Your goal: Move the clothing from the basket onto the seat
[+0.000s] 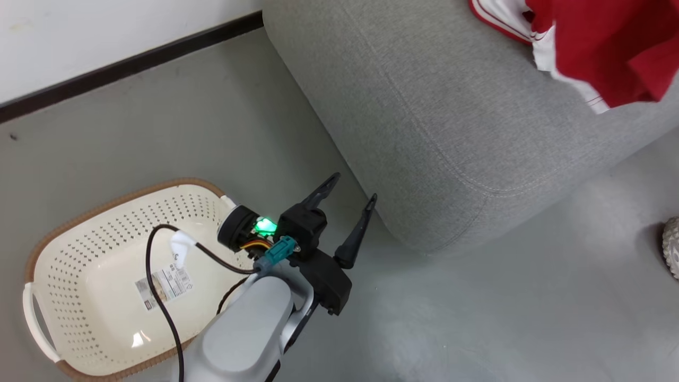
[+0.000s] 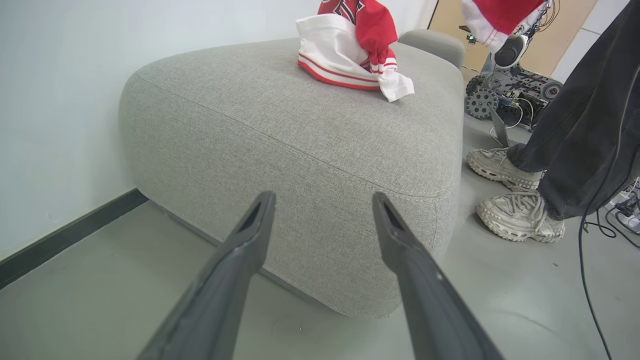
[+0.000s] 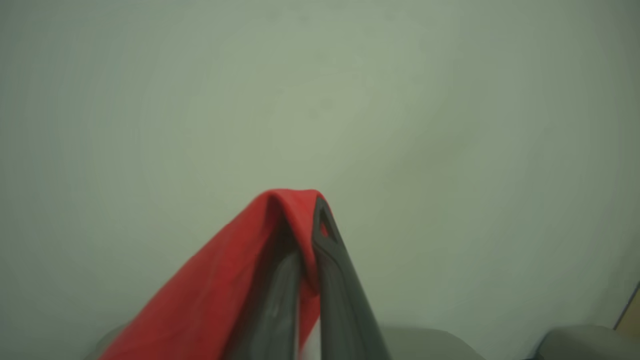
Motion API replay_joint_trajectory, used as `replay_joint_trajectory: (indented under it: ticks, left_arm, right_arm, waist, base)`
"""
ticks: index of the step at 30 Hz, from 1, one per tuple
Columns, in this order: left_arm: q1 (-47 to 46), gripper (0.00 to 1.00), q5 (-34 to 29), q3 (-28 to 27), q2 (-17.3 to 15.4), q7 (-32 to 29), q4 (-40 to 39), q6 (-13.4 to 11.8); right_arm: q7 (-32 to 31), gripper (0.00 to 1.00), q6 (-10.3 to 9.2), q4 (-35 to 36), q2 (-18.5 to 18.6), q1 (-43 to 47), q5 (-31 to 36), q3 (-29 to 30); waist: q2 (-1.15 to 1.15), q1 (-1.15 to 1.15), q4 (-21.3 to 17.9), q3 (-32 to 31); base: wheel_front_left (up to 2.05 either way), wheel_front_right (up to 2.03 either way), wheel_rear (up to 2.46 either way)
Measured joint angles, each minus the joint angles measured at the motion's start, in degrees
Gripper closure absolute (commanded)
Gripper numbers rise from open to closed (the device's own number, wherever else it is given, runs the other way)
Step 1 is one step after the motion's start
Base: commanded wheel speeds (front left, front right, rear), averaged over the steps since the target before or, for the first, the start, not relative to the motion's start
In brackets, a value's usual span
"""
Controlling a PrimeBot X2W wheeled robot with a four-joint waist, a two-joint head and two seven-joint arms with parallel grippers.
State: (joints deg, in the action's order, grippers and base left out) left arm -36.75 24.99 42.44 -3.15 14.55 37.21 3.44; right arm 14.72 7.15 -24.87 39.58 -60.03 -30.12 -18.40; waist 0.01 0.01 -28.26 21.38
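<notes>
Item one: my left pincer [image 1: 354, 187], fingers spread wide, above the grey floor [image 1: 212, 132] between the oval cream perforated plastic basket [image 1: 69, 265] and the large light-grey fabric seat [image 1: 424, 132]. Item two: my right pincer [image 3: 302, 220], clamped on a fold of red cloth [image 3: 225, 280]. Item three: a red-and-white striped garment [image 2: 350, 60], heaped on the seat top. Item four: a paper label [image 1: 164, 286], on the basket's bottom.

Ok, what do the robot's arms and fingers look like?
The left arm is smooth pale grey, ending in a chunky black wrist with a glowing green light and a teal plug. A thin black cable loops beside it. Its two fingers are long, black and tapered. The right arm's fingers are dark grey, with a small triangular hole near the tip.
</notes>
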Motion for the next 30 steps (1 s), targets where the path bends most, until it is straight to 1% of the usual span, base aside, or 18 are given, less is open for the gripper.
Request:
replay_joint_trajectory:
  ticks: [5,12,14,17,21,24,30]
  left_arm:
    - [-1.5,0.0,0.1,2.0,0.0,0.0,-0.5,-1.0]
    - [-3.3,0.0,0.1,3.8,0.0,0.0,-0.5,-2.0]
    - [-3.9,0.0,0.2,4.4,0.0,0.0,-0.4,-2.5]
    - [-4.4,0.0,0.2,5.6,-0.1,0.0,-0.3,-2.7]
    - [-5.1,0.0,0.4,7.0,-0.1,0.0,0.1,-3.1]
    - [-5.5,0.0,0.7,7.5,-0.1,0.0,0.3,-4.0]
    - [-5.2,0.0,1.2,10.1,-0.2,0.0,1.2,-4.5]
  right_arm:
    - [0.0,1.0,0.0,-3.0,3.4,-4.3,0.0,2.0]
    - [0.0,1.0,0.0,-6.7,6.3,-9.2,0.0,3.4]
    - [0.0,1.0,0.0,-7.6,7.6,-10.6,0.0,3.5]
    - [0.0,1.0,0.0,-9.3,9.6,-12.2,0.0,4.0]
    - [0.0,1.0,0.01,-14.1,11.3,-14.3,-0.2,5.8]
    - [0.0,1.0,0.01,-17.3,11.5,-16.3,-2.2,7.2]
    - [0.0,1.0,0.01,-22.4,11.4,-19.6,-2.6,7.4]
  waist:
    - [0.0,0.0,1.2,2.6]
    - [0.0,0.0,3.1,6.6]
    - [0.0,0.0,3.7,7.8]
    - [0.0,0.0,4.6,9.5]
    - [0.0,0.0,5.8,11.8]
    - [0.0,-0.01,6.6,13.5]
    - [0.0,0.0,8.4,16.7]
  base:
    - [0.0,0.0,0.0]
    - [0.0,0.0,0.0]
    - [0.0,0.0,0.0]
    - [0.0,0.0,0.0]
    - [0.0,0.0,0.0]
    - [0.0,0.0,0.0]
    - [0.0,0.0,0.0]
